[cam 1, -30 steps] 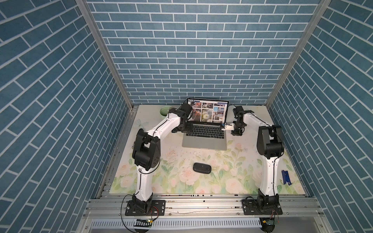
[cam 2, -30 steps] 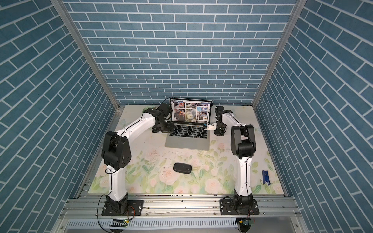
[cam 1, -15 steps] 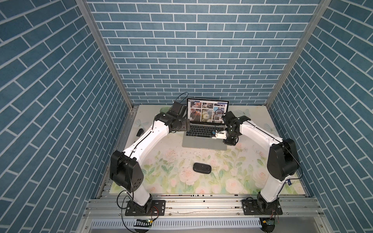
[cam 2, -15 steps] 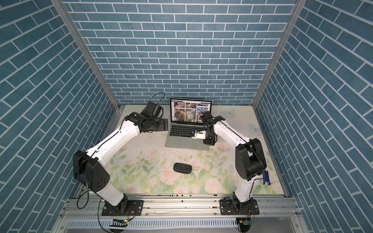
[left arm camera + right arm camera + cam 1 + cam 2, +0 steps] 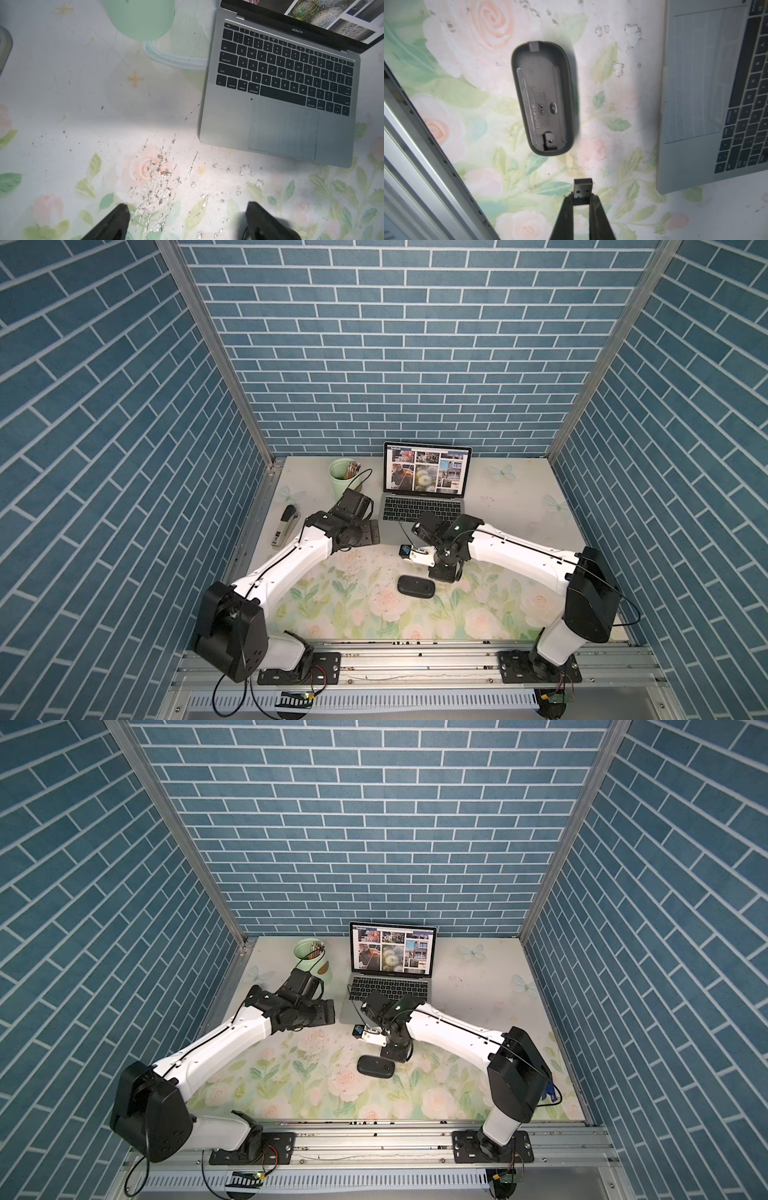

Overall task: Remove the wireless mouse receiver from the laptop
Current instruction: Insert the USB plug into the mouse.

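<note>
The wireless mouse receiver (image 5: 583, 187), pinched in the right tool (image 5: 581, 199), is best lowered gently onto the table (image 5: 612, 124) beside the mouse (image 5: 545, 99) before being released.

Black mouse (image 5: 416, 586) lies underside up near the middle of the floral tabletop (image 5: 519, 506). Mint cup (image 5: 343, 479) of pencils stands at 11 o'clock. Grey stapler (image 5: 284, 526) lies at 10 o'clock, near the edge.

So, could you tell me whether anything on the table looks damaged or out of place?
Two things. The mouse lies upside down on the floral mat, its underside facing up. The mat's print is also scraped away in flaky patches near the front corner of the laptop.
</note>
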Tool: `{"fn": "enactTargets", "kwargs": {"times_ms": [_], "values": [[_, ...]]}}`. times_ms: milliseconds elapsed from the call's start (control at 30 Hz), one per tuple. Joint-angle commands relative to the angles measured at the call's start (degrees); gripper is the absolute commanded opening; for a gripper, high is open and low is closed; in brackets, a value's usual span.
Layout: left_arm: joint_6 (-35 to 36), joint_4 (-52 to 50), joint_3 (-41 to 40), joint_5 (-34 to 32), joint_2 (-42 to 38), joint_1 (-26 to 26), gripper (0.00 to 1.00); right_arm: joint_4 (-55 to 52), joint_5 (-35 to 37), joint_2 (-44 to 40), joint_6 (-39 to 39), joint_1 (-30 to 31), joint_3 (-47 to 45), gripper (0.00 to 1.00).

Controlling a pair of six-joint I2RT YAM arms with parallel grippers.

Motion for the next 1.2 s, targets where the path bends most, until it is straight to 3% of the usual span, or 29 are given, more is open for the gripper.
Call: {"fn": "enactTargets", "kwargs": {"times_ms": [0,300,900,1167], "values": [[-1.6,2.0,-2.3,0.7,-1.5,0.0,0.93,0.8,2.5,-0.1,10.3,2.1,-2.3,0.00],[-1.8,2.2,-3.3,1.9,-1.8,-0.1,0.92,4.9,0.2,2.0,11.4,4.6,-3.6,0.00],[-1.7,2.9,-3.0,3.6,1.7,-0.1,0.92,4.4,-1.2,7.0,-1.5,2.7,-4.3,0.00],[-1.7,2.9,-2.9,3.8,2.2,-0.3,0.92,3.6,-1.1,7.1,-3.2,1.3,-4.9,0.00]]}}
